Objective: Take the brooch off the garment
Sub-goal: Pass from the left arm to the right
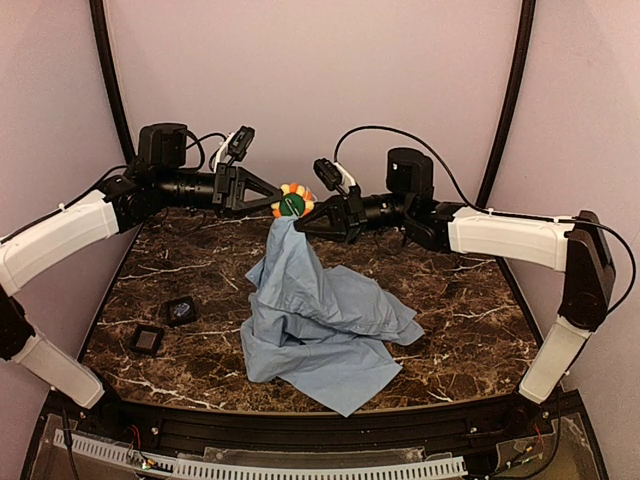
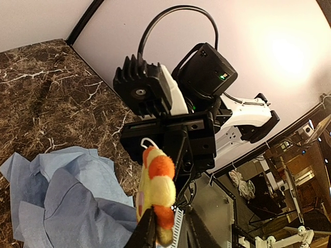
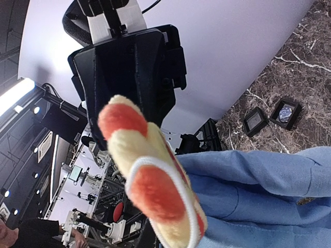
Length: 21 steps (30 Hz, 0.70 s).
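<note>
The right gripper (image 1: 299,224) is pinching the blue shirt (image 1: 320,320) just below the flower brooch (image 1: 292,203), while the left gripper (image 1: 272,205) is bracketing that brooch, fingers slightly parted.

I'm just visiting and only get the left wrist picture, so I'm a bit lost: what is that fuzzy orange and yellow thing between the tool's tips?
Observer: From above it is a flower brooch with a dark green centre, which your edge-on view hides.
Operator: What holds the blue cloth up?
Observer: The right tool pinches the shirt into a peak just under the brooch; the rest lies heaped on the marble table.
Operator: Anything else down there?
Observer: Two small black square pads, left of the shirt and apart from it.
</note>
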### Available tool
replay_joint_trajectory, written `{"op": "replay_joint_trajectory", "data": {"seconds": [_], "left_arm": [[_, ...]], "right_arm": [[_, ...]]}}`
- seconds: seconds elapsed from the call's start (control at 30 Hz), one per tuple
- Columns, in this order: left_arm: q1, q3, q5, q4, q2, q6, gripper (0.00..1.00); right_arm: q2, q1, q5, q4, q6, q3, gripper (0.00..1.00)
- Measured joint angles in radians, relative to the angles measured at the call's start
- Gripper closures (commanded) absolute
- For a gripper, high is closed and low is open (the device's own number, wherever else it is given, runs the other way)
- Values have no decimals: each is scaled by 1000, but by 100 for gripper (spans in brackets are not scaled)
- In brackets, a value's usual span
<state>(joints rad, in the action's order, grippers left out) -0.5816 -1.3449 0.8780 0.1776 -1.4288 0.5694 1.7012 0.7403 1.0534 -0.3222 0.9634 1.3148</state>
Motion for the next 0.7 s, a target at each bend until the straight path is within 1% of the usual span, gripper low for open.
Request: {"op": "replay_joint_trajectory", "data": {"seconds": [0.07,0.1,0.2,0.27,0.37,0.47,0.6,0.67,0.7], "left_arm": [[0,2,6,-12,-2,8,66],[0,3,10,-18,-3,11,60],[0,6,18,-29,-8,19,51],[0,9,24,-41,-10,26,47],[0,19,24,-58,-10,36,45],[0,24,25,-69,-12,41,40],[0,26,32,-81,-21,45,39],[0,26,34,-88,-29,48,43],[0,27,34,-94,-32,53,47]], "right_arm": [[3,-1,7,-38,31,-10,100],[5,-2,11,-56,45,-14,100],[13,-4,24,-108,84,-25,100],[19,-6,28,-134,106,-31,100],[27,-8,34,-160,132,-34,100],[34,-10,44,-196,158,-36,100],[41,-11,52,-254,201,-42,100],[48,-13,57,-279,218,-42,100],[51,-14,59,-285,223,-42,100]]}}
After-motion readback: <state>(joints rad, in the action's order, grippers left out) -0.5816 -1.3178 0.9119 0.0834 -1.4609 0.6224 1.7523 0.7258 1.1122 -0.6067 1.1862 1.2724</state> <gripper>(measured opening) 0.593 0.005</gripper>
